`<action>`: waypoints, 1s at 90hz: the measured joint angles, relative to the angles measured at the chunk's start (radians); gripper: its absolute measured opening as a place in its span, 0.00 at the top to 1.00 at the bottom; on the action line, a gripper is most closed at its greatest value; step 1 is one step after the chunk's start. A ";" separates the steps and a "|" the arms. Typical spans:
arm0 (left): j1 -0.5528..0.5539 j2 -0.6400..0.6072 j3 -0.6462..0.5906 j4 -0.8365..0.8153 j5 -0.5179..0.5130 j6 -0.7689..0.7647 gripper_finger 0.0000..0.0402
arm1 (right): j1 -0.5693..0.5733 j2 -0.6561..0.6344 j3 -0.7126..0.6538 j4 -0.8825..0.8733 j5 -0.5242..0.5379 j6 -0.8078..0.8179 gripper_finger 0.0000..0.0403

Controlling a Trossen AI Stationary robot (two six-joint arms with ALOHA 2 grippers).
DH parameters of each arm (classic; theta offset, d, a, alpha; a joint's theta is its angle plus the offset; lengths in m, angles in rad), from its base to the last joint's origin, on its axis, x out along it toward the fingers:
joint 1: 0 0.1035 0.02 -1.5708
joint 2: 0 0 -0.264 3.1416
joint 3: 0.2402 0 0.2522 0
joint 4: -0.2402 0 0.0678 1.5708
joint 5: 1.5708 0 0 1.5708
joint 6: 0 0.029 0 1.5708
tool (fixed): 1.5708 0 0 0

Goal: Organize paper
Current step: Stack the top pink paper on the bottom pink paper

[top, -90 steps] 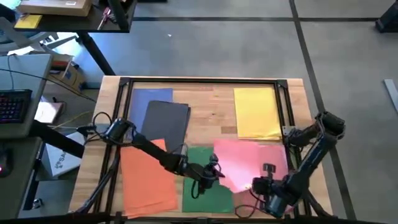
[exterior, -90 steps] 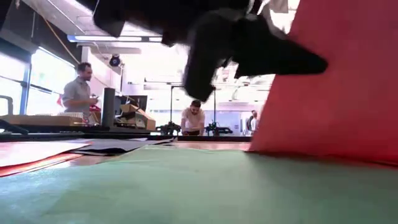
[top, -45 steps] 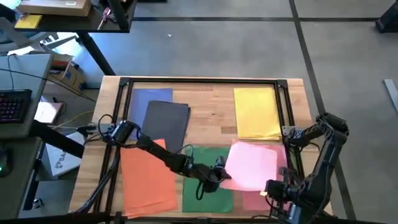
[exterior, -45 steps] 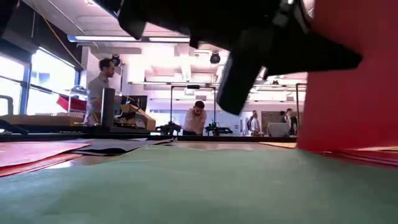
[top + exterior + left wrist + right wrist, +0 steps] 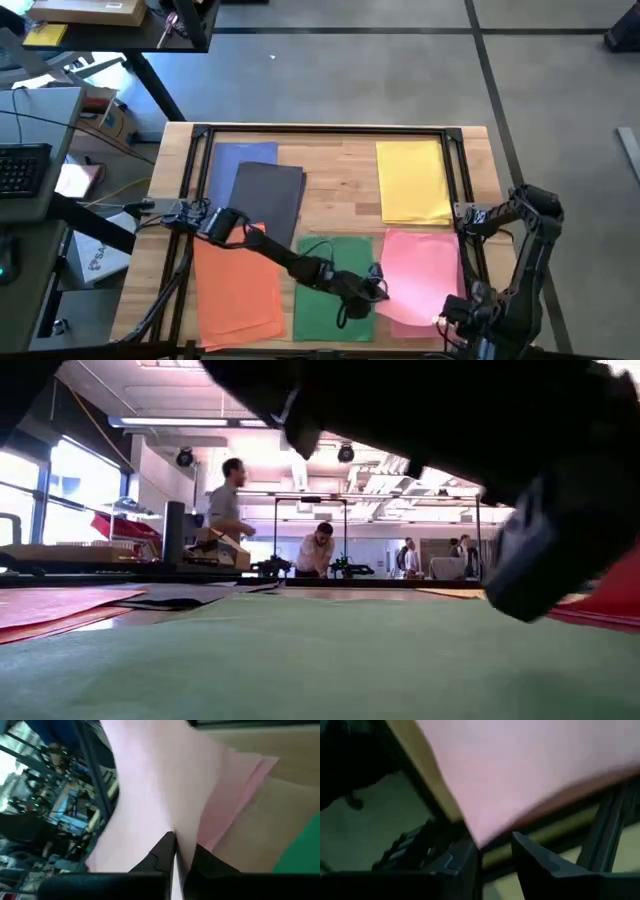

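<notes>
pink sheet pinched by the left gripper over the bench

your left gripper (image 5: 378,291) sits low in the high view's lower centre, at the seam between the green paper (image 5: 330,300) and the pink paper (image 5: 420,270). in the left wrist view its fingers (image 5: 162,852) stand nearly closed, with the edge of a pink sheet (image 5: 150,795) running down into the narrow gap between them, so you have that sheet pinched; more pink sheets (image 5: 240,785) lie fanned beneath it on the wood.

your right gripper (image 5: 452,318) is at the lower right of the high view, by the near corner of the pink paper. in the right wrist view its fingers (image 5: 465,865) are a little apart with a corner of the pink paper (image 5: 520,775) reaching down between them; you cannot tell there whether they actually press on it.

across the bench (image 5: 340,165) in the high view, the yellow paper (image 5: 412,180) lies at upper right, the blue paper (image 5: 235,165) at upper left with the dark grey paper (image 5: 268,198) overlapping it, and the orange paper (image 5: 235,285) at lower left. in the low view, the green paper (image 5: 300,660) fills the foreground, and people (image 5: 318,550) stand in the room behind.
</notes>
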 joint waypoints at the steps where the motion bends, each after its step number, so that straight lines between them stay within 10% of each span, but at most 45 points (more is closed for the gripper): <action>1: 0.000 0.003 0.008 -0.009 0.001 -0.003 1.00 | 0.002 0.000 0.002 0.000 -0.005 0.006 0.72; 90: -0.023 0.215 0.435 -0.342 -0.108 -0.361 1.00 | 0.085 0.000 0.038 -0.064 0.164 0.180 0.71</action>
